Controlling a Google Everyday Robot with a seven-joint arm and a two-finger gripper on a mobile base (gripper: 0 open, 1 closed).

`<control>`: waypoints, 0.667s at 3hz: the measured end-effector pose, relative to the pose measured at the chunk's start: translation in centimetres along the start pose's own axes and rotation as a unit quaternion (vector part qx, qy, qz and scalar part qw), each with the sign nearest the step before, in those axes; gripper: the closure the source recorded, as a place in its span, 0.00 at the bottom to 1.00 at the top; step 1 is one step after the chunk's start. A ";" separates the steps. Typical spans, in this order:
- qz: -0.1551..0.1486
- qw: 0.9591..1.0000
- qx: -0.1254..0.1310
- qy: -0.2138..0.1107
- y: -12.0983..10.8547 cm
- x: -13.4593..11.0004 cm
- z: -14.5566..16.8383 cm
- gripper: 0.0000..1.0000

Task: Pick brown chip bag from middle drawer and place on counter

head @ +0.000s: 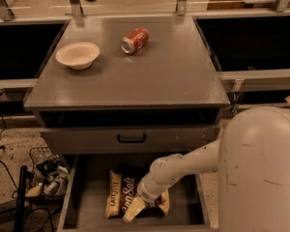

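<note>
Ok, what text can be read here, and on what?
"LATE JULY": along the cream left end of the brown chip bag lying in the middle drawer.
"Sea Salt": on the bag's brown middle, beside the gripper resting on it.
Soda can on the counter: markings cannot be read.

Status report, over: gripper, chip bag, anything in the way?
Arm's gripper down in middle drawer, at the brown chip bag. Bag flat on drawer floor. Bowl and soda can on counter, far half.
</note>
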State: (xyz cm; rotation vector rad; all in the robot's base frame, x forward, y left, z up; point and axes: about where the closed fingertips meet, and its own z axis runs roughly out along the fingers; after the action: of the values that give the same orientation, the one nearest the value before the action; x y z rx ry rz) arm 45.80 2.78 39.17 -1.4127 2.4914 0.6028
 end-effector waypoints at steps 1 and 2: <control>-0.006 1.000 0.017 0.016 0.3 -0.1 1.2 0.00; -0.006 1.000 0.016 0.015 0.3 0.0 1.2 0.00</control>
State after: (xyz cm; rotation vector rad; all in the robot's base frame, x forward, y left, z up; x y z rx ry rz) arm 45.51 3.49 38.21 -1.4354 2.5021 0.5396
